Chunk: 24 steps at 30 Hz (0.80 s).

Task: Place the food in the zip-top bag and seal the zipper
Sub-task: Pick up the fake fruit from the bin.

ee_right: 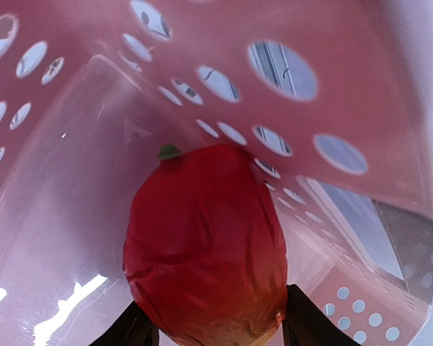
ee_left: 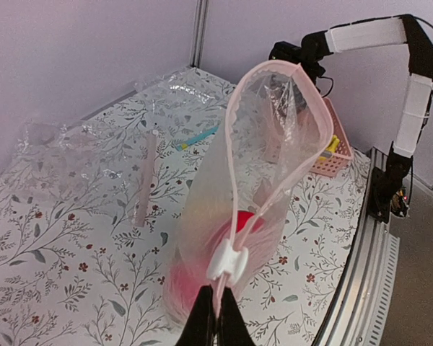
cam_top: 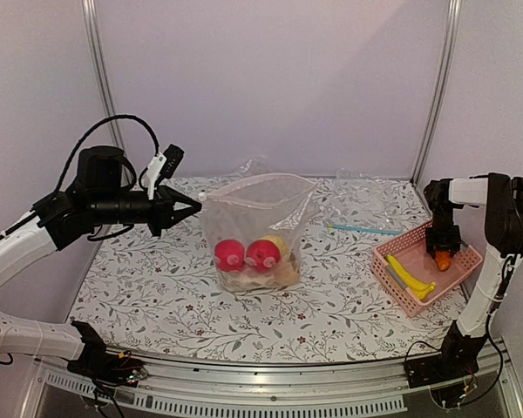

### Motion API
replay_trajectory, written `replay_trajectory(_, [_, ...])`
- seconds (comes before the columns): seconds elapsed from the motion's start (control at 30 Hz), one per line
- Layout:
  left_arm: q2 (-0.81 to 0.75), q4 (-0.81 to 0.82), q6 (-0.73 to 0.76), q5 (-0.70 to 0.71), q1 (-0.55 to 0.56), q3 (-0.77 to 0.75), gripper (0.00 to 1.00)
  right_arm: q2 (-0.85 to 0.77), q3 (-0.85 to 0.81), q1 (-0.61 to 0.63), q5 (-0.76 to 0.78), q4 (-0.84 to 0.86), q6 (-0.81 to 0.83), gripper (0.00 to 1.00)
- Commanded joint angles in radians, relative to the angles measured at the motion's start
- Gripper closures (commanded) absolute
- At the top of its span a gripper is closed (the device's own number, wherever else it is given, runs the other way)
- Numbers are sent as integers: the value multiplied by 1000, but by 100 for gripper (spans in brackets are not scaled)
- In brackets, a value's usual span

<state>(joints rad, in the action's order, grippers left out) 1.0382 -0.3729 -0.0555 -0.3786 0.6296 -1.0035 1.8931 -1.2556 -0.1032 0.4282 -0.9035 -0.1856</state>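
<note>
The zip-top bag (cam_top: pixel 260 202) stands upright mid-table with its mouth wide open; its zipper (ee_left: pixel 233 180) runs as a pinkish rim with a white slider (ee_left: pixel 227 261). My left gripper (cam_top: pixel 196 207) (ee_left: pixel 216 317) is shut on the bag's edge just behind that slider. Inside the bag lie two red round fruits (cam_top: pixel 229 254) (cam_top: pixel 261 253) and a yellow one (cam_top: pixel 279 244). My right gripper (cam_top: pixel 442 251) (ee_right: pixel 216 324) reaches down into the pink basket (cam_top: pixel 392 283), its fingers pressed against both sides of a red-orange fruit (ee_right: pixel 206 245) (cam_top: pixel 442 260). A yellow banana (cam_top: pixel 408 277) lies beside it.
A clear bag with a teal strip (cam_top: pixel 362 228) lies flat between the zip-top bag and the basket. More crumpled clear plastic (ee_left: pixel 50 155) sits along the back wall. The basket's perforated wall (ee_right: pixel 274 115) stands clear of my right gripper.
</note>
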Motion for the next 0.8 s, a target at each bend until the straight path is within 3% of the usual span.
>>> replay_trajectory(0.0, [-9,4,8,7,-8,-15,100,-21,7,-1,-26,5,-5,46])
replay_trajectory(0.27, [-3,6,4,4,-8,-14,100,-119,39,2,-75,-22,-13,50])
replay_trajectory(0.6, [-1,11,2,-6,-7,-12,100,-417,37,12,-245,-106,-28,50])
replay_trajectory(0.77, [-3,11,6,-23,-7,-14,100,-524,-20,131,-307,-142,-50,50])
